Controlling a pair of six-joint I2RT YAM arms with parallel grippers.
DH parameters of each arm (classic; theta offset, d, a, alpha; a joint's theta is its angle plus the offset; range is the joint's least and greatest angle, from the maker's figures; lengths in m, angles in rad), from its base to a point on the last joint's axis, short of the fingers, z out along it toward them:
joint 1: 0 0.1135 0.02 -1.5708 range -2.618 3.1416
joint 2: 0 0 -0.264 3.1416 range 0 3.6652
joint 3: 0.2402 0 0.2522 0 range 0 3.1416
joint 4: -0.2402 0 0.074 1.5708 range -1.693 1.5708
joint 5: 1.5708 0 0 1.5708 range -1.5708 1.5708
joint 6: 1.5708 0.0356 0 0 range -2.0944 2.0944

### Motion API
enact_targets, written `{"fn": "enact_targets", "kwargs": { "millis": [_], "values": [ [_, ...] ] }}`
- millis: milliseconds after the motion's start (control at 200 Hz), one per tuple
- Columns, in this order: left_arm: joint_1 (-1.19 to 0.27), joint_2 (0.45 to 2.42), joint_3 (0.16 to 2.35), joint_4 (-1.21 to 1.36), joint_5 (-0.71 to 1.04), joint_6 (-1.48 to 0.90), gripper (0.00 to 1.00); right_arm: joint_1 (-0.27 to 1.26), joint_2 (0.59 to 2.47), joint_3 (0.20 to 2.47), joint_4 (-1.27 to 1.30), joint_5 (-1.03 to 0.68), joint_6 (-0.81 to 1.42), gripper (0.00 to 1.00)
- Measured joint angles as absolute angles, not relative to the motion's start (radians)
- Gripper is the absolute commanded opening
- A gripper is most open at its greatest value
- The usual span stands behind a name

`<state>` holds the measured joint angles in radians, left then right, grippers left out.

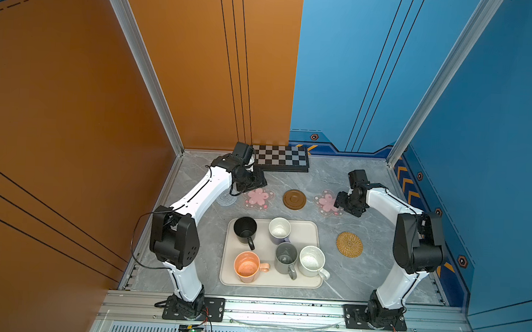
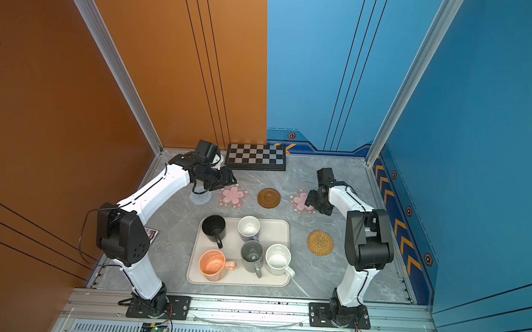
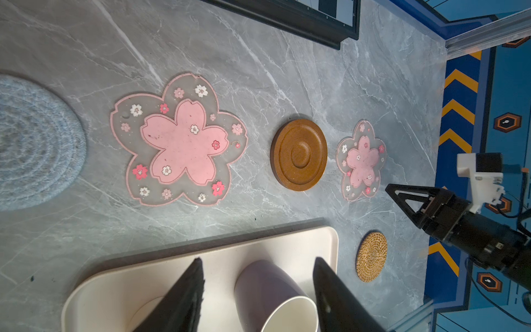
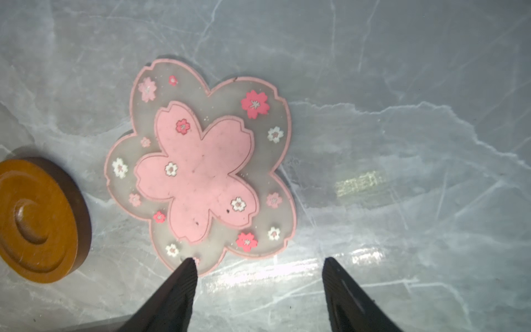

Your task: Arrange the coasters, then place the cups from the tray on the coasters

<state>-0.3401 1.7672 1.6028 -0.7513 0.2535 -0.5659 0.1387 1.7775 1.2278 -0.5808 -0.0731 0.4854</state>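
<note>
Woven rattan coaster (image 1: 349, 244), grooved wooden disc (image 1: 294, 199); left fingers (image 3: 181, 299), right fingers (image 4: 172, 296) parted, empty

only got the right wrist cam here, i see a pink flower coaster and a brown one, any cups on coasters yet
Observer: No. The black cup, lavender cup, grey cup, white speckled cup and orange cup all stand on the tray.
Operator: ok any coaster out of line
Observer: Yes, the rattan coaster lies alone to the right of the tray, not up in line with your pink flower coaster and brown coaster.
</note>
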Motion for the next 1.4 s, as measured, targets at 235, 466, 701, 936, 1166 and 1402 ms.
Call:
{"fn": "enact_targets", "kwargs": {
  "millis": [235,466,701,936,1166,1402],
  "values": [
    [-0.348,1.767,1.603,-0.751,0.253,-0.566,0.62,0.262,1.761,1.184,-0.604,-0.057,0.478,0.68],
    [-0.348,1.761,1.593,-0.751,0.253,-0.566,0.61,0.302,1.807,1.185,-0.607,-0.04,0.475,0.67],
    [-0.347,1.724,1.568,-0.751,0.245,-0.566,0.61,0.303,1.877,1.217,-0.606,-0.021,0.476,0.67],
    [-0.341,1.717,1.561,-0.751,0.242,-0.566,0.61,0.303,1.897,1.24,-0.59,-0.021,0.484,0.67],
    [-0.339,1.717,1.558,-0.752,0.242,-0.566,0.61,0.303,1.942,1.298,-0.58,-0.022,0.495,0.67],
    [-0.338,1.717,1.558,-0.751,0.242,-0.566,0.61,0.301,1.98,1.345,-0.561,-0.022,0.498,0.67]
  ]
}}
